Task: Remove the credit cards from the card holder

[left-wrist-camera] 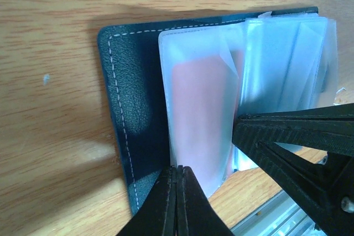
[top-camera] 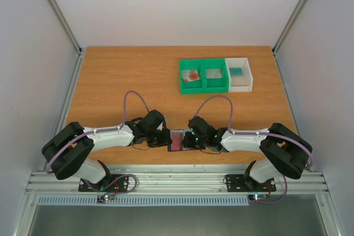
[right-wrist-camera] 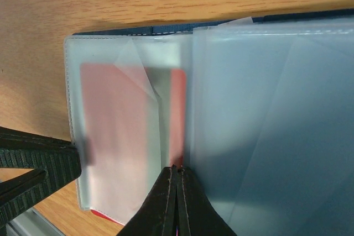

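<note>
The dark navy card holder lies open near the table's front edge, between my two grippers. In the left wrist view its stitched cover lies under clear sleeves, and a red credit card shows through the top sleeve. My left gripper is shut, its tip at the sleeve's near left edge. The right wrist view shows the same red card inside a frosted sleeve. My right gripper is shut, its tip where the card's bare red edge meets the stack of blue-grey sleeves. A thin sleeve edge seems to be pinched between each pair of fingers.
Two green bins and a white bin stand in a row at the back right, each with a small flat item inside. The table's front edge and a metal rail run just in front of the holder. Both arms meet low at the middle front.
</note>
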